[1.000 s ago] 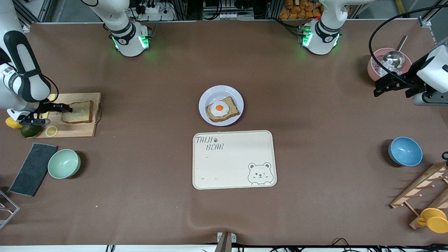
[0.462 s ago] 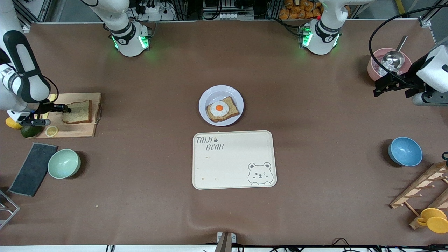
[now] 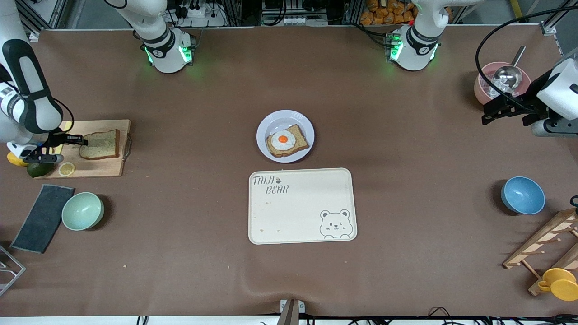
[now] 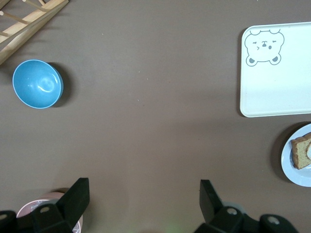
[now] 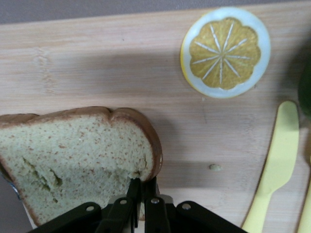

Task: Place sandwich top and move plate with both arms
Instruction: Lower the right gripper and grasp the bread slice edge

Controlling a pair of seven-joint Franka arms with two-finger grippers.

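Right end effector [image 3: 82,140] is clamping the crust edge of the sandwich top [image 3: 100,144], fingers [image 5: 137,193] pinched narrow on it, on the wooden cutting board [image 3: 101,166] at the right arm's end of the tabletop [image 3: 180,248]. Slice is lying flat, its long axis running along the board's length, gripped edge pointing at the right arm's end. Right wrist view is showing what the front view isn't: speckled wholemeal crumb with a small tear, darker rounded crust, a lemon slice [image 5: 225,51] and a pale yellow plastic knife [image 5: 274,165] on the wood grain. Front view is adding an avocado [image 3: 39,169] and a mint-green bowl [image 3: 82,211] nearer the camera than the board. Left end effector [image 3: 487,115] is waiting with fingers spread wide, holding nothing, over the tabletop beside the pink bowl [image 3: 484,90] with a metal scoop. Plate [image 3: 271,123] is sitting mid-tabletop, round, raised rim, carrying the bread slice with the fried egg [image 3: 283,140]. Cream bear tray [image 3: 301,206] is lying just nearer the camera than the plate. Left wrist view is catching the blue bowl [image 4: 37,84], tray corner and plate edge.
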